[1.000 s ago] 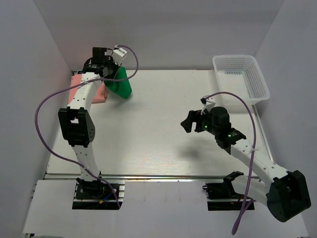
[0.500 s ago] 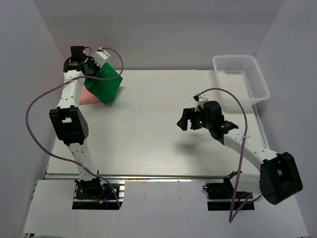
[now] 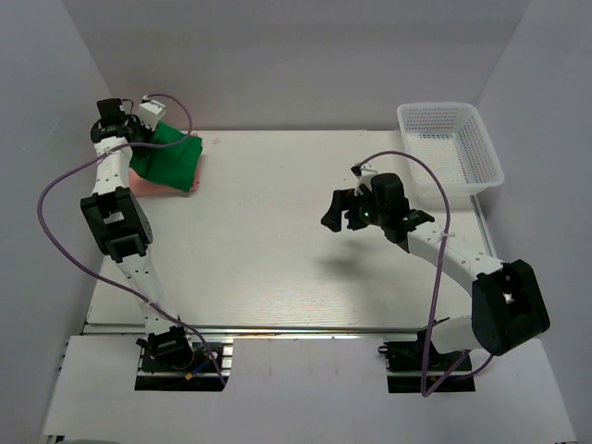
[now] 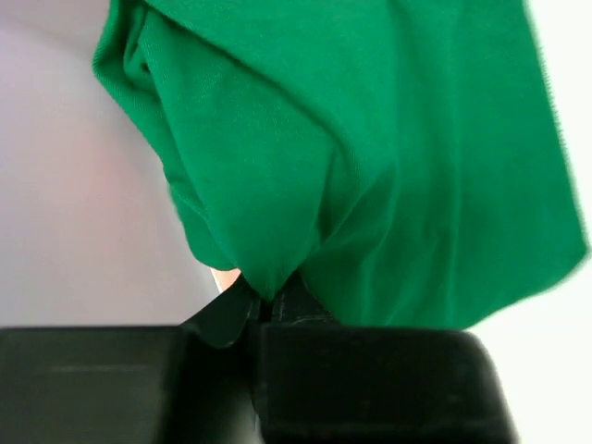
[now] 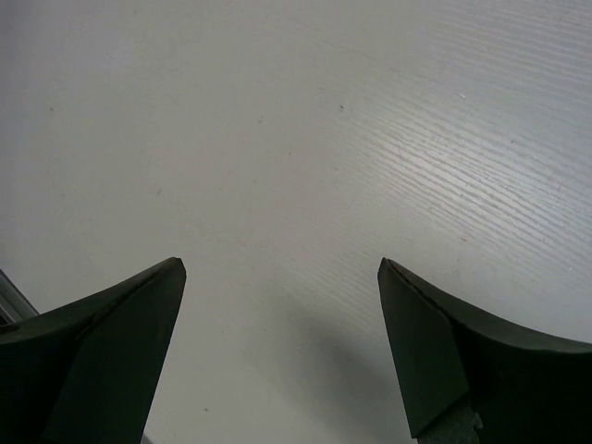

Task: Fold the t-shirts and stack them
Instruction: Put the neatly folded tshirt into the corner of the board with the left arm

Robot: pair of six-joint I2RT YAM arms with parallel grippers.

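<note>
The folded green t-shirt lies at the table's far left corner, over the salmon pink t-shirt, which shows as a strip along its near edge. My left gripper is shut on the green shirt's left edge; the left wrist view shows the green cloth pinched between the closed jaws, with a sliver of pink beside them. My right gripper is open and empty above the table's middle; the right wrist view shows only bare table between its fingers.
A white mesh basket stands at the far right corner. The left wall is close beside the left gripper. White tabletop lies between the arms.
My left gripper has carried the green shirt left and down from a hanging hold onto the pink shirt, where it now lies flatter. My right gripper has moved slightly left.
</note>
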